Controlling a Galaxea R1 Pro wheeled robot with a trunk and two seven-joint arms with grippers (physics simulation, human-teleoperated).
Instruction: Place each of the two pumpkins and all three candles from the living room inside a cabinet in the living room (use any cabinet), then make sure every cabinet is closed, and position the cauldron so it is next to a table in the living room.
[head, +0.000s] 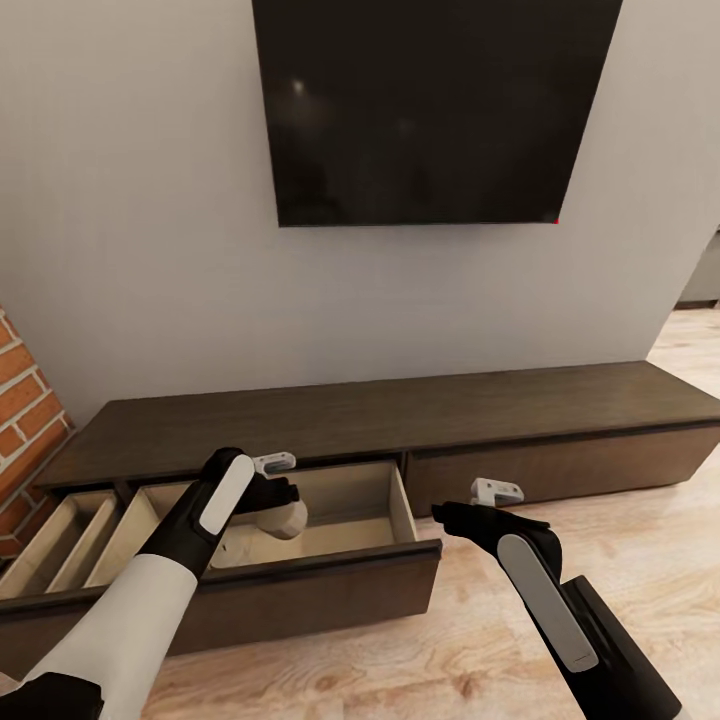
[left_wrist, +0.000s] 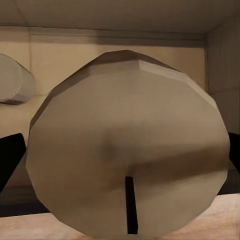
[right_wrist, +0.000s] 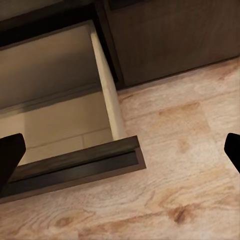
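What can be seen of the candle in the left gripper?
The candle is a stubby, faceted cylinder, pale beige and matte like wax. The left wrist view shows its round end face close up, with a thin dark wick. It lies tilted on its side between the fingers of the left gripper, held over the pale inside of the cabinet's open drawer. Whether it touches the drawer floor cannot be told. A second pale rounded object lies behind it.
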